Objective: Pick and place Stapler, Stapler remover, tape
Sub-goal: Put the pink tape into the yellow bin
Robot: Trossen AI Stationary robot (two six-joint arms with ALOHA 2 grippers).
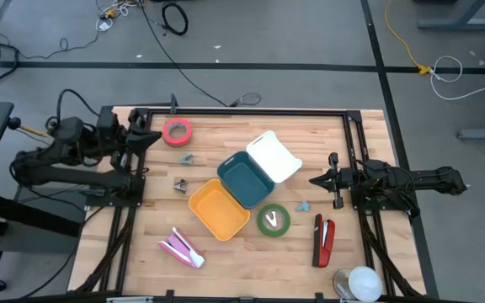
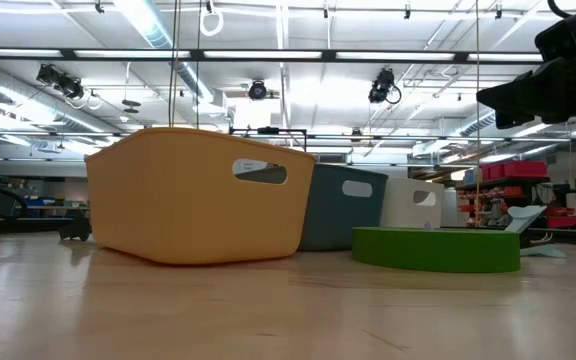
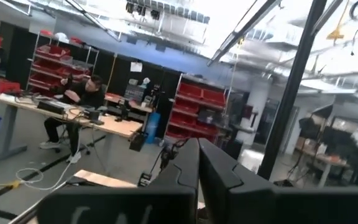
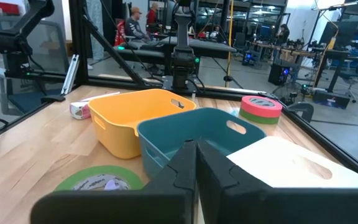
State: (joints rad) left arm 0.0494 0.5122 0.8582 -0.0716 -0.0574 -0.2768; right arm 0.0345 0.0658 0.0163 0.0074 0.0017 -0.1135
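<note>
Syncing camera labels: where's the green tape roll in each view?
High view: green tape roll lies flat, centre-right, just right of the orange bin.
Low view: green tape roll at right, in front of the bins.
Left wrist view: not in it.
Right wrist view: green tape roll at bottom left, partly behind the right gripper.
Shared landmark: the orange bin beside it.

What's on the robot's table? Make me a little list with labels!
bins: orange bin, teal bin, white bin, touching in a diagonal row
tapes: red tape near the left gripper; green tape beside the orange bin
staplers: red stapler, pink stapler
arms: right gripper shut, holding nothing; left gripper shut too
</note>
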